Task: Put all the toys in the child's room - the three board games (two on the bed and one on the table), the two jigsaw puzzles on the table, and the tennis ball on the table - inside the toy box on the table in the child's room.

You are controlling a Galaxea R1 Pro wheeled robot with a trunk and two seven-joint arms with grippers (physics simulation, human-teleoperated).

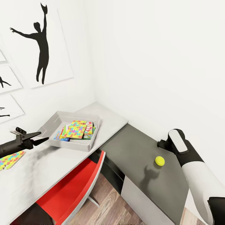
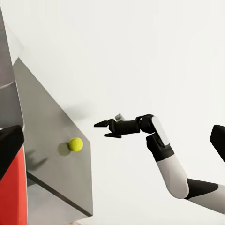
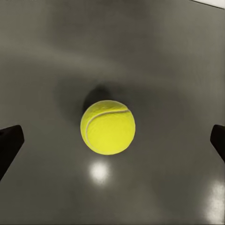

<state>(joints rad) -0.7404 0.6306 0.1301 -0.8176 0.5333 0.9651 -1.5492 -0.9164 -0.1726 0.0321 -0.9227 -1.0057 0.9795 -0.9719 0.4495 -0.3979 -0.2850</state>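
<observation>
With its fingers spread wide, the right gripper [image 3: 112, 140] hangs above the small yellow-green tennis ball [image 3: 108, 127] on the dark grey table section [image 3: 42, 56], where an off-centre closure could roll it away.

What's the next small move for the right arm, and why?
Probably lower the right gripper straight onto the tennis ball and close. Its wrist view shows the ball centred between the open fingertips, resting on the dark grey desk section, not yet gripped.
</observation>
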